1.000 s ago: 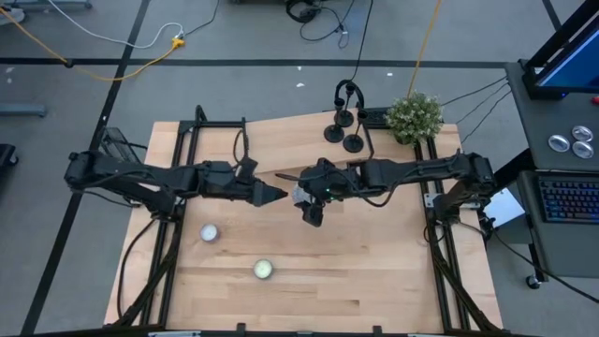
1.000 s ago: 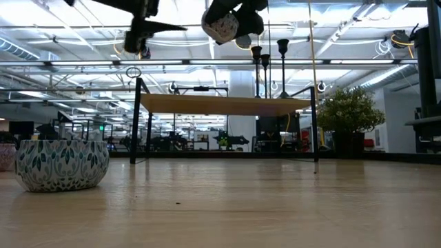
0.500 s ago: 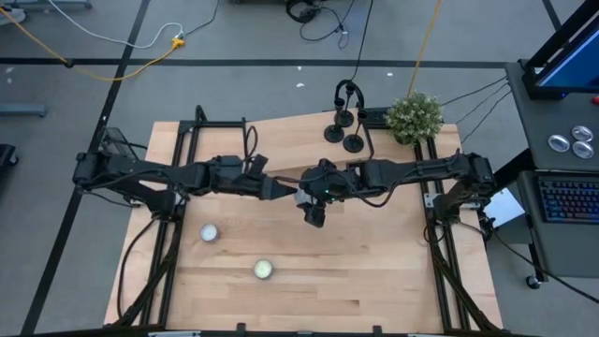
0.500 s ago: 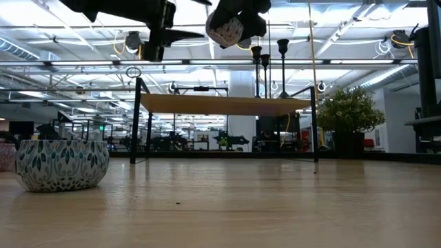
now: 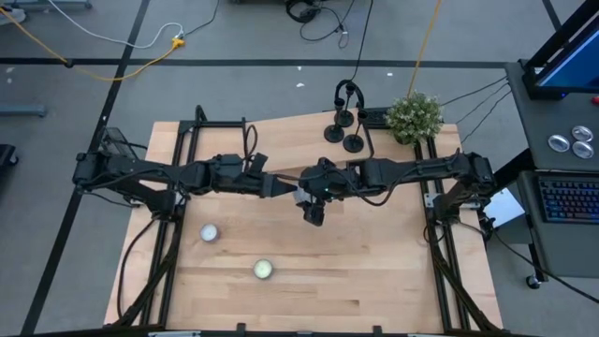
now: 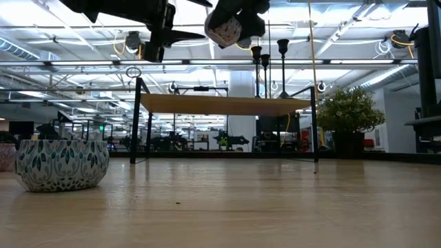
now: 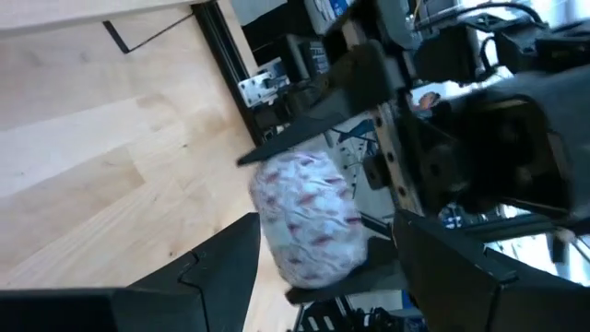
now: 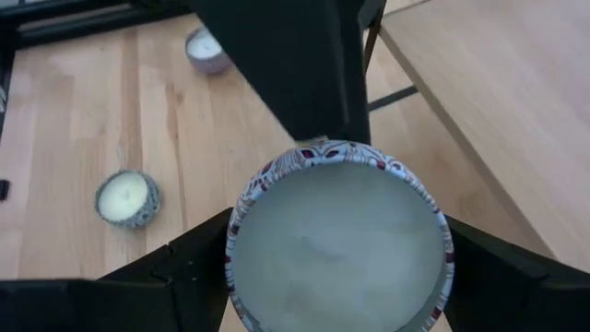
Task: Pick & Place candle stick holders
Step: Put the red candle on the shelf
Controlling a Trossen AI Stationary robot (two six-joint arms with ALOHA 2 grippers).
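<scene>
Standing at the upper middle of the high view, the three candle stick holders (image 5: 342,126) look light, rigid and top-heavy; gripping the thin stem seems safest. Right gripper (image 8: 337,277) clasps a patterned candle tin (image 8: 339,238); left gripper (image 7: 318,254) straddles it, unclenched.

Even, bright overhead light fills the high view, and the table (image 5: 374,271) shows only soft shadows. In the low view, ceiling lamps (image 6: 344,31) glare across the upper frame, leaving the arms silhouetted. The left wrist view is blurred in part; its upper right is dark.
</scene>
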